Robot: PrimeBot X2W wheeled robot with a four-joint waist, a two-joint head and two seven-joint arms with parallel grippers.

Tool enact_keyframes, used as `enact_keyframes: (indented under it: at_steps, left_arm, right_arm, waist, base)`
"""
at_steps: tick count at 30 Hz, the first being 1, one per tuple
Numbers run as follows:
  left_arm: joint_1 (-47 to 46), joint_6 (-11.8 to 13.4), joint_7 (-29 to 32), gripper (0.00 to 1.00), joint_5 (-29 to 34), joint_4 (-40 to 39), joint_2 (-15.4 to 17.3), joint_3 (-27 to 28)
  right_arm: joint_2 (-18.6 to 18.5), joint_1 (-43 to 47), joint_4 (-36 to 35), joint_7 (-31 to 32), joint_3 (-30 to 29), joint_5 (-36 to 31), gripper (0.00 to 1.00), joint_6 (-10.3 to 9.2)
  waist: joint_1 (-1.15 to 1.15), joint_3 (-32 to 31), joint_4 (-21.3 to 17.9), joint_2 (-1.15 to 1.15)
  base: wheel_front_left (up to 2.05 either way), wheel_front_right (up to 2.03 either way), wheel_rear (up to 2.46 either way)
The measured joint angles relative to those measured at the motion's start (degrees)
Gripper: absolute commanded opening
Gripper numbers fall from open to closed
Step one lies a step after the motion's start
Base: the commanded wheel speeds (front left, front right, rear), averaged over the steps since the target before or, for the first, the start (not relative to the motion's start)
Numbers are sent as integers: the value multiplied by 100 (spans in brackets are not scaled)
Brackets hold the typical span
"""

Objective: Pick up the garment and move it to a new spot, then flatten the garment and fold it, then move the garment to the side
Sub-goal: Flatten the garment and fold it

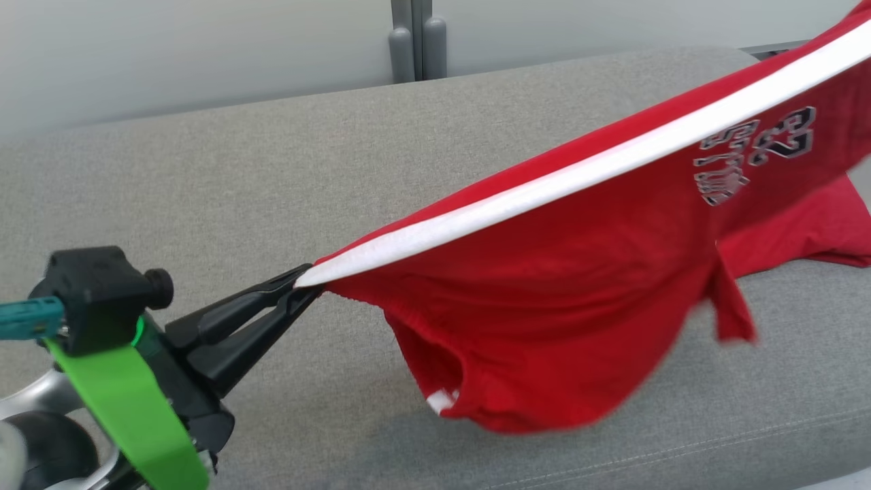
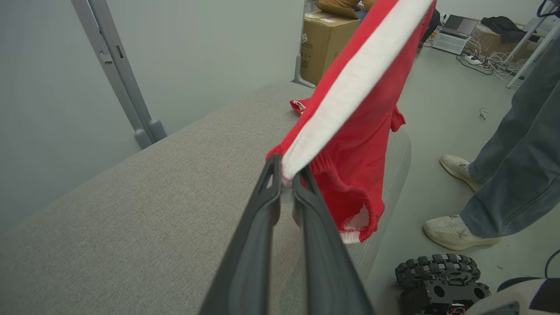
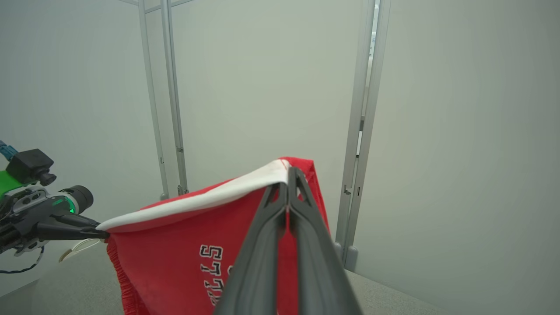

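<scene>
Hanging stretched above the grey cushion, the red garment runs from 8 o'clock up to 2 o'clock in the head view. The left gripper is clamped on its white-striped lower end, and the right gripper is pinched tight on the raised end.

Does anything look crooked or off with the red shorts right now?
Slightly. The shorts hang slanted: the left pincer holds one end well above the couch, the right pincer holds the other higher. Another red cloth rests on the couch.
</scene>
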Motion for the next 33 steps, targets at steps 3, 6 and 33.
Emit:
enact_keyframes:
  at_steps: [3,6,33]
  left_arm:
    - [-106,92,296,0,-344,-370,187,203]
    - [-287,250,600,0,-675,-646,342,410]
    - [-4483,417,171,0,1131,1931,-1731,-375]
  right_arm:
    - [-283,0,-124,209,-302,338,0,-100]
    - [-514,1,-179,439,-568,694,0,-196]
    - [1157,-4055,1057,54,581,-280,0,-901]
  waist:
    - [0,-74,-40,0]
    - [0,-69,-55,0]
    - [0,1496,606,0]
  base:
    - [0,0,0]
    - [0,0,0]
    - [0,0,0]
